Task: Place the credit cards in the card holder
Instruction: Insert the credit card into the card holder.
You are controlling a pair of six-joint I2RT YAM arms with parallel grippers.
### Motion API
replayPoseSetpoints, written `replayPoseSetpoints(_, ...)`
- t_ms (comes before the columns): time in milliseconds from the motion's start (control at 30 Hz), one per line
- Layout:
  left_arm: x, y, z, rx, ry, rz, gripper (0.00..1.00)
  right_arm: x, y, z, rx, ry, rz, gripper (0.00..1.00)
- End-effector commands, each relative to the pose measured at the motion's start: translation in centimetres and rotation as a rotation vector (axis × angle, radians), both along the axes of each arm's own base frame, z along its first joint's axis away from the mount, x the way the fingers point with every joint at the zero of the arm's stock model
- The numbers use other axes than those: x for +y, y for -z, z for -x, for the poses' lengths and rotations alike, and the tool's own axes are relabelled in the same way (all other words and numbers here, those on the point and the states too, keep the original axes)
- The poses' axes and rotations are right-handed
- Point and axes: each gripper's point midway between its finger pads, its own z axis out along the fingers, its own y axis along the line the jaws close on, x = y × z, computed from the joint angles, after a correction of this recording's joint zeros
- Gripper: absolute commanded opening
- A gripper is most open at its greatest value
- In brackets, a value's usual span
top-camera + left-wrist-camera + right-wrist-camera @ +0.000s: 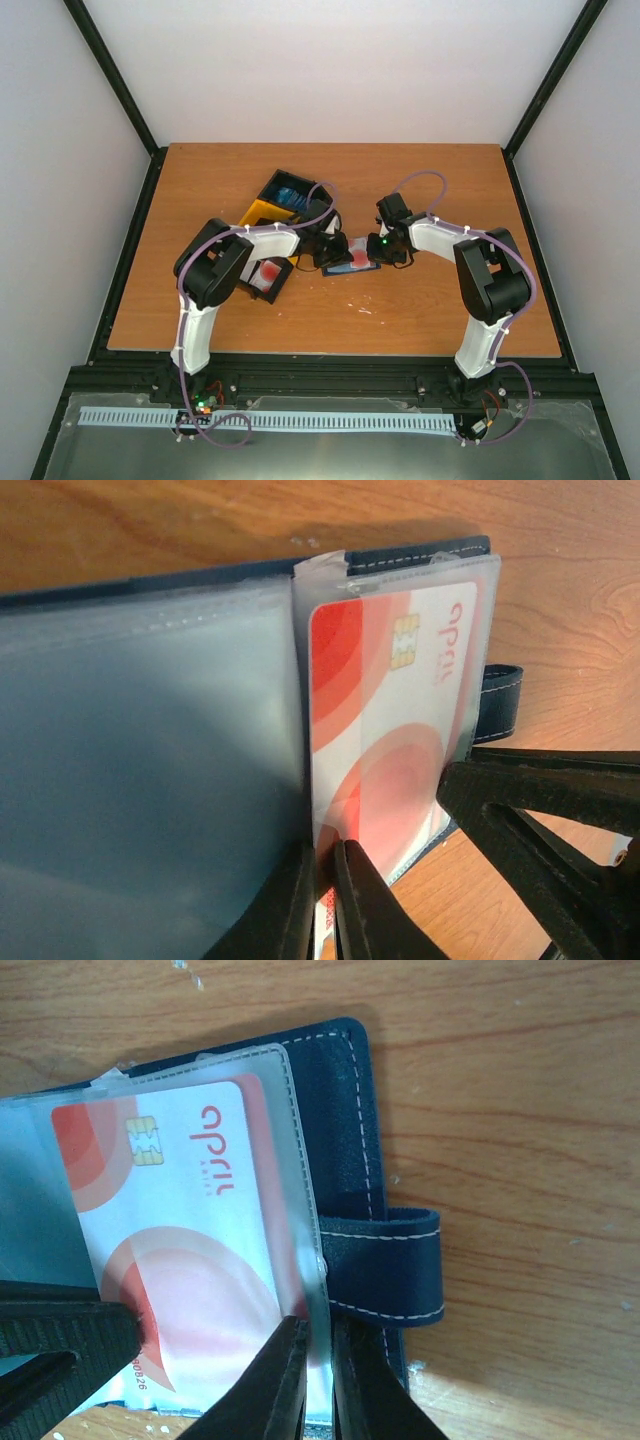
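Observation:
The card holder (352, 262) lies open on the table between my two grippers, dark navy with clear plastic sleeves. A white credit card (385, 710) with red blotches and a chip sits in the right-hand sleeve, its inner long edge sticking out. My left gripper (322, 885) is shut on that card's lower corner beside the sleeve's inner edge. In the right wrist view the same card (180, 1220) shows under the sleeve, and my right gripper (318, 1365) is shut on the sleeve's outer edge next to the holder's navy strap (400, 1265).
A black-and-yellow tray (262, 212) stands just behind and left of the holder. Its near compartment holds another white and red card (268, 272), and its far one holds blue cards (292, 195). Black frame posts line the table's sides.

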Motion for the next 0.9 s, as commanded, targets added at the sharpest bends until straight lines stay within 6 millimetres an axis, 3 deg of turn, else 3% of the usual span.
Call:
replayPoseSetpoints(0, -1.0, 1.5, 0.3, -0.006, 0.077, 0.004, 0.07, -1.0, 2.6, 1.9, 0.086, 0.016, 0.038, 0.10)
replayPoseSetpoints(167, -0.7, 0.9, 0.4, -0.027, 0.090, 0.000, 0.10, -1.0, 2.5, 1.8, 0.082, 0.021, 0.035, 0.10)
replayPoseSetpoints(467, 1.1, -0.5, 1.2, -0.028, 0.036, -0.043, 0.28, -1.0, 1.2, 1.2, 0.047, 0.028, 0.035, 0.11)
replayPoseSetpoints(733, 0.9, -0.1, 1.0, -0.016, 0.030, -0.052, 0.18, -1.4, -3.0, -0.1, -0.071, 0.057, 0.034, 0.18)
replayPoseSetpoints(867, 0.7, 0.1, 0.8, -0.017, 0.034, -0.047, 0.17, -2.2, -3.2, -0.2, -0.085, 0.073, 0.072, 0.24)
